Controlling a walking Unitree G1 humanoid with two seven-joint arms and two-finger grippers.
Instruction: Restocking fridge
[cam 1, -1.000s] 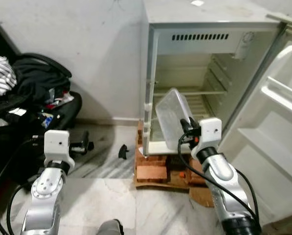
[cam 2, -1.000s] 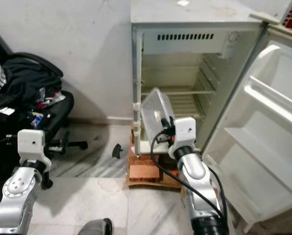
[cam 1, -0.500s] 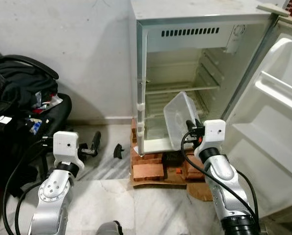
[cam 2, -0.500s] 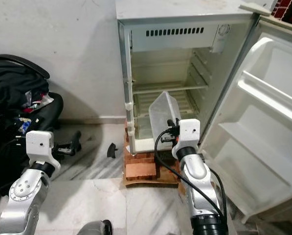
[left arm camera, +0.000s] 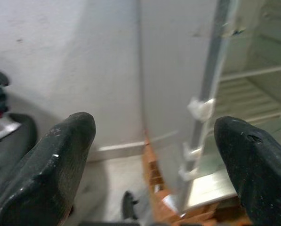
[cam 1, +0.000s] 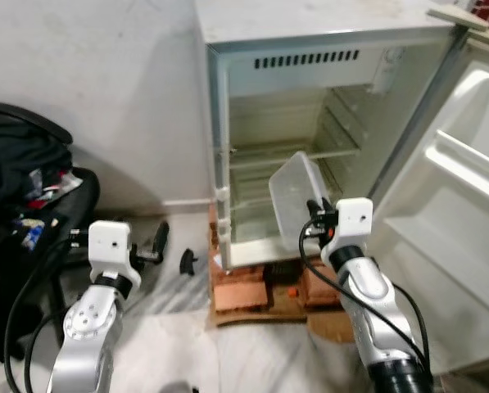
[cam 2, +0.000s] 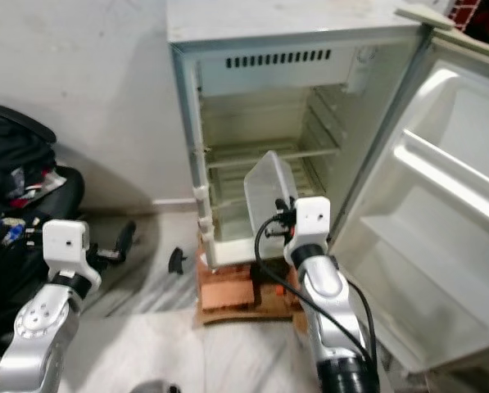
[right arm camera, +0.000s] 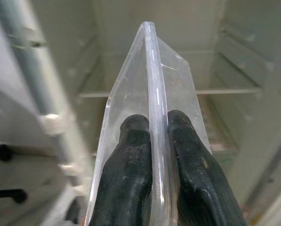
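Observation:
A small white fridge (cam 1: 310, 49) stands open against the wall, with bare wire shelves (cam 1: 293, 151) inside. My right gripper (right arm camera: 154, 141) is shut on the rim of a clear plastic container (cam 1: 292, 196), which it holds tilted on edge just in front of the lower fridge opening. In the right wrist view both fingers (right arm camera: 131, 160) pinch the container's thin wall (right arm camera: 152, 70). My left gripper (left arm camera: 149, 155) is open with nothing between its fingers, held low to the left of the fridge; the left arm (cam 1: 92, 311) is at lower left.
The fridge door (cam 1: 465, 213) swings open on the right, its door shelves bare. The fridge stands on bricks (cam 1: 244, 291) over a marble floor. A black office chair (cam 1: 31, 196) heaped with dark clothes is at left, and a small black object (cam 1: 187, 262) lies on the floor.
The camera has shifted, so the fridge now sits further left in the picture. The container stays in my right gripper, at much the same place before the fridge opening.

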